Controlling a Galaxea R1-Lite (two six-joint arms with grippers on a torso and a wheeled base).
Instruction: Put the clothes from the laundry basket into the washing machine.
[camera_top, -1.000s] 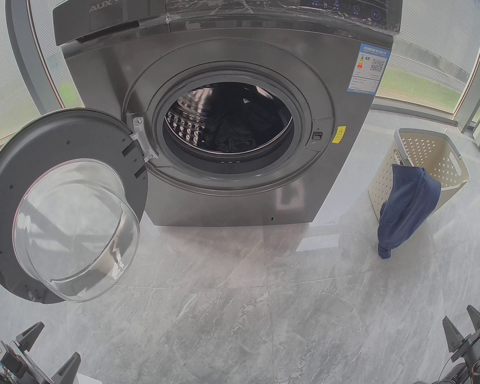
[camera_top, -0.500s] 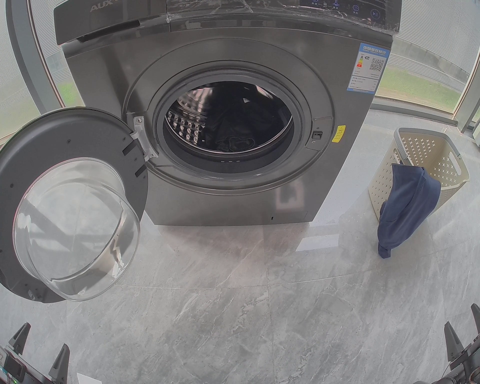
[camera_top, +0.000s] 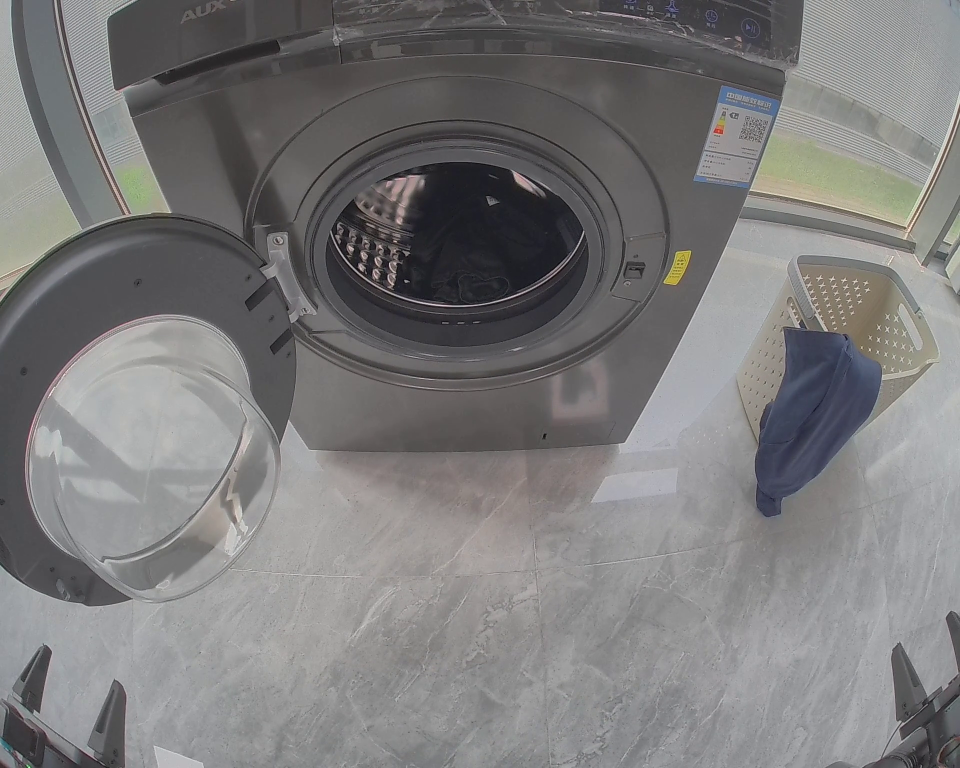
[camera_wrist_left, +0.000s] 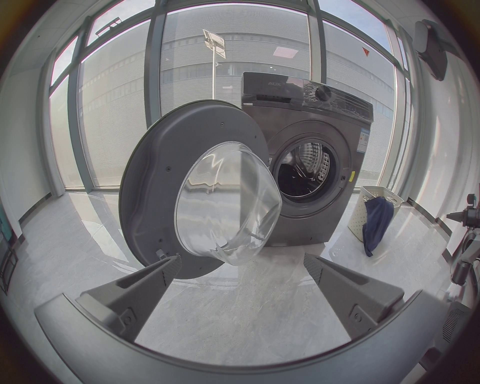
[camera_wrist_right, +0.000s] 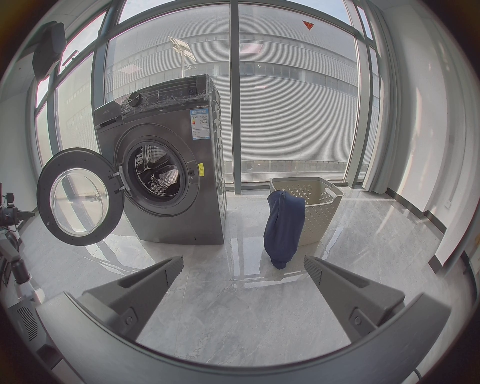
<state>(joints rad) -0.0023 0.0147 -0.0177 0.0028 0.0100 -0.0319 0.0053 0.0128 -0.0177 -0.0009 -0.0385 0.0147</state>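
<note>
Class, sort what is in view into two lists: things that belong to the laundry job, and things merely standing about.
Job: washing machine, its open door, laundry basket, blue garment draped over the basket's rim, dark clothes in the drum.
Standing about: floor, windows, curtain.

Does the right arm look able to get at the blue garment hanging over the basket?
Probably yes, after moving closer. The right tool is open and empty, and only bare floor lies between it and the blue garment draped over the near rim of the basket.
</note>
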